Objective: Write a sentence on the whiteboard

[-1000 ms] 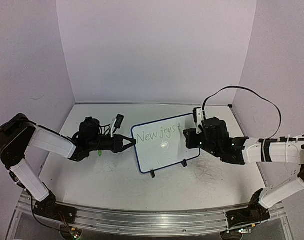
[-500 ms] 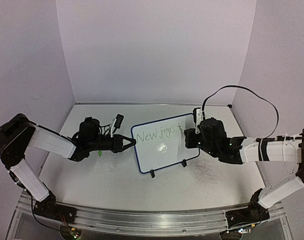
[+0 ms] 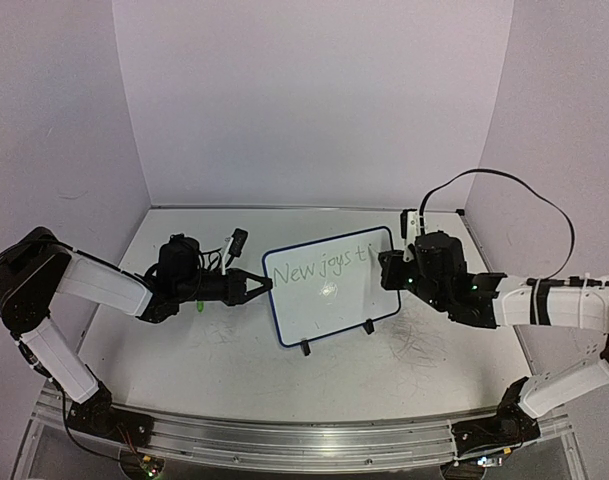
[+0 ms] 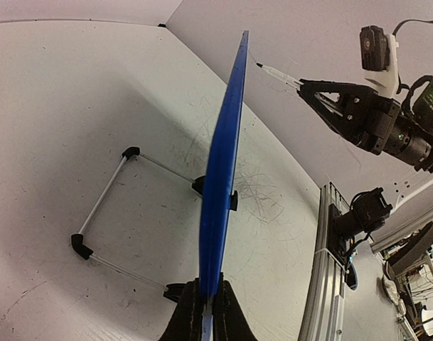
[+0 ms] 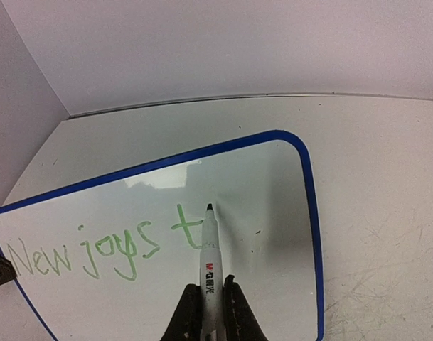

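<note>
marker (image 5: pixel 208 259) in right pincer (image 5: pixel 210 295), off whiteboard (image 5: pixel 273 206)

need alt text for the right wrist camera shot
The right pincer grips a white marker, its tip just right of a green "t" on the blue-rimmed whiteboard. The green writing reads "New joys t"; the white table lies behind.

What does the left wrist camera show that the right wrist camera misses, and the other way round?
Only the left wrist view: the whiteboard edge-on, the wire stand behind it, and the metal rail at the table's edge. Only the right wrist view: the board's face with the green words "New joys t". Both: the board, the marker held in the shut right gripper and pointed at the board, and the scuffed tabletop.
</note>
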`<move>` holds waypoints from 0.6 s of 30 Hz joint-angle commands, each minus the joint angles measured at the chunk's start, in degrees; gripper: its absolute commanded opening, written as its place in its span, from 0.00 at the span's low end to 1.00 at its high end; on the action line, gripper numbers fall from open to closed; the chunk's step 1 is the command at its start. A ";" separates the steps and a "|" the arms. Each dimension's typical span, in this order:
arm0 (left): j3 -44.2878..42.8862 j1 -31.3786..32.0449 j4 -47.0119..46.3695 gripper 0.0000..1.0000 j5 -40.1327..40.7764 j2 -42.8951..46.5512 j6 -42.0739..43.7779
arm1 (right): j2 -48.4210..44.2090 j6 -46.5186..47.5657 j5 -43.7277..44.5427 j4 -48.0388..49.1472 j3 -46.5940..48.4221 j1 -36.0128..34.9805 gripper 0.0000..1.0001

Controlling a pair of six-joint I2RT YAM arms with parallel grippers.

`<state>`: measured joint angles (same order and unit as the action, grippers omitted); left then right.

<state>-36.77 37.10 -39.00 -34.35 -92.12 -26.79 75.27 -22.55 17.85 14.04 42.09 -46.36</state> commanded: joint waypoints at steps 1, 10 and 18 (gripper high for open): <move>-1.71 -0.01 0.89 0.00 -0.46 1.75 0.59 | 0.63 0.36 -0.74 2.19 0.11 0.22 0.00; -1.64 -0.03 0.91 0.00 -0.46 1.92 0.59 | 2.42 0.27 -0.47 2.66 0.55 0.22 0.00; -1.79 -0.02 0.99 0.00 -0.56 1.87 0.76 | 3.56 0.57 -0.09 2.47 1.27 0.30 0.00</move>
<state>-36.77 37.10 -39.00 -34.35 -92.09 -26.76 77.65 -22.53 17.10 14.44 42.09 -46.24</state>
